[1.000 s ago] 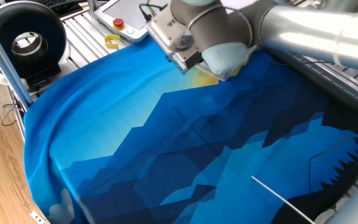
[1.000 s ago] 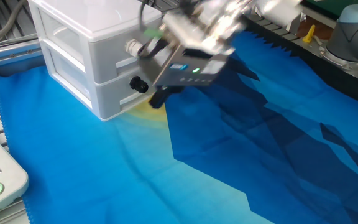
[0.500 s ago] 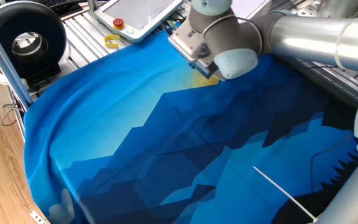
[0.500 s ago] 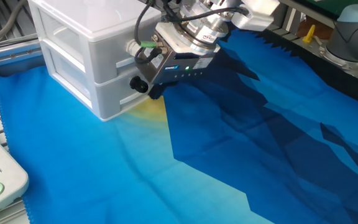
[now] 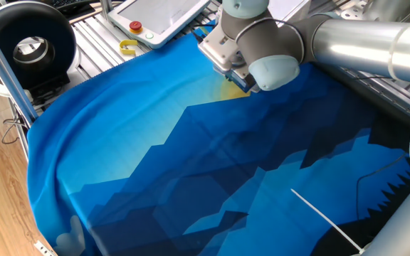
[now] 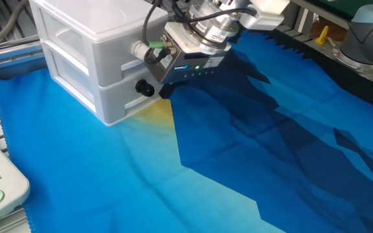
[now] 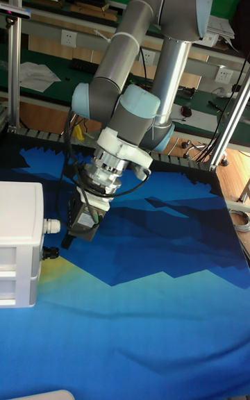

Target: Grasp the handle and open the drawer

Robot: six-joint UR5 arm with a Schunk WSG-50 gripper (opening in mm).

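Black handle (image 6: 145,87) on lower drawer (image 6: 118,98) sits just left of the gripper (image 6: 162,90) mid-frame; fingers' opening can't be told.

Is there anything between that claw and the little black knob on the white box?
Nothing visible. The claw sits right beside the black knob on the lower drawer, with only a sliver of open space between them. In front of the drawer lies just the flat blue cloth, so its way out looks free.
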